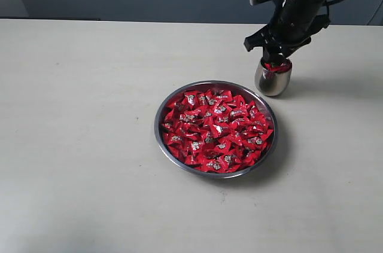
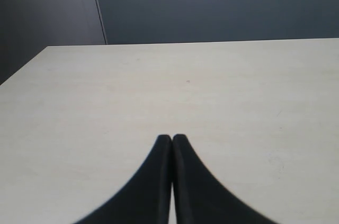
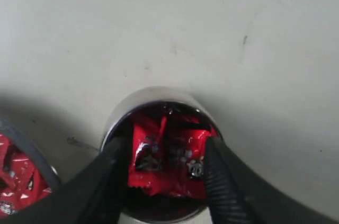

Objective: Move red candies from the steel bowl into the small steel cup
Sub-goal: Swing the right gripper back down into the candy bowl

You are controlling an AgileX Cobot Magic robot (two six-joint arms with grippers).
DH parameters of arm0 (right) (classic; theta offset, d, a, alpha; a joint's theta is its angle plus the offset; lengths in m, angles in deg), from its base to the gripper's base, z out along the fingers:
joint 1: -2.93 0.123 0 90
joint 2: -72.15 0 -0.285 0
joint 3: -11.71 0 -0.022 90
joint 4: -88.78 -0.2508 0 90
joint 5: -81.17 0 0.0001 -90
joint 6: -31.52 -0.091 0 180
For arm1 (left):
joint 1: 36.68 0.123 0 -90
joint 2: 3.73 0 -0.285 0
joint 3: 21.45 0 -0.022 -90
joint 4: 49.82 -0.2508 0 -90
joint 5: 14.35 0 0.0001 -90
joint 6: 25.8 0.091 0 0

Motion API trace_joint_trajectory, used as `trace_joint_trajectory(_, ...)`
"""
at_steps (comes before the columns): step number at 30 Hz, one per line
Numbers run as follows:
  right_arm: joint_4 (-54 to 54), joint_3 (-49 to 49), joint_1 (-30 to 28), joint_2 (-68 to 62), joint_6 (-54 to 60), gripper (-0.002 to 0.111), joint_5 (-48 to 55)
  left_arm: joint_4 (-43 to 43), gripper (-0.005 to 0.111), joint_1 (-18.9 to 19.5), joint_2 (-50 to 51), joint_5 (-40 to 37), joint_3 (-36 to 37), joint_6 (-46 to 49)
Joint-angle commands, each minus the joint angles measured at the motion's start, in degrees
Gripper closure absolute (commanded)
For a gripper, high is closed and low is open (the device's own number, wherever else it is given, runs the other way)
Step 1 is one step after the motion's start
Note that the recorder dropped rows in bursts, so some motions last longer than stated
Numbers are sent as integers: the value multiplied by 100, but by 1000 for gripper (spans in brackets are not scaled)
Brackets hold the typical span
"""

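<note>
Shiny, shallow round steel bowl (image 1: pixel 158 126) at the centre of a matte pale table (image 1: pixel 84 151), heaped with crinkled, silver-marked red candies (image 1: pixel 215 130). Far right: small rounded steel cup (image 1: pixel 272 82) holding more candies. Right gripper (image 1: pixel 274 60) at its mouth, jaws apart, straddling them. Left gripper (image 2: pixel 172 139): jaws pressed together.

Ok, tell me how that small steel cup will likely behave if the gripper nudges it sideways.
The small steel cup has a rounded body that narrows toward the bottom, so it may well rock or tip. Its polished wall looks slippery on the smooth table, so it could slide. The red candies inside probably add little weight.
</note>
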Motion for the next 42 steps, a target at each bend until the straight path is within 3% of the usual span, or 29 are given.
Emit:
trace_joint_trajectory(1, 7, -17, -28, 306, 22, 64, 21, -33, 106, -42, -26, 10, 22, -15)
trace_joint_trajectory(24, -1993, -426, 182, 999, 1149, 64, 425, -33, 106, -42, -26, 10, 22, -15)
trace_joint_trajectory(39, -2051, -1448, 756, 999, 1248, 64, 270, -33, 106, -42, -26, 10, 22, -15)
trace_joint_trajectory(42, -2051, -1513, 905, 999, 1248, 68, 228, -33, 106, -42, -26, 10, 22, -15)
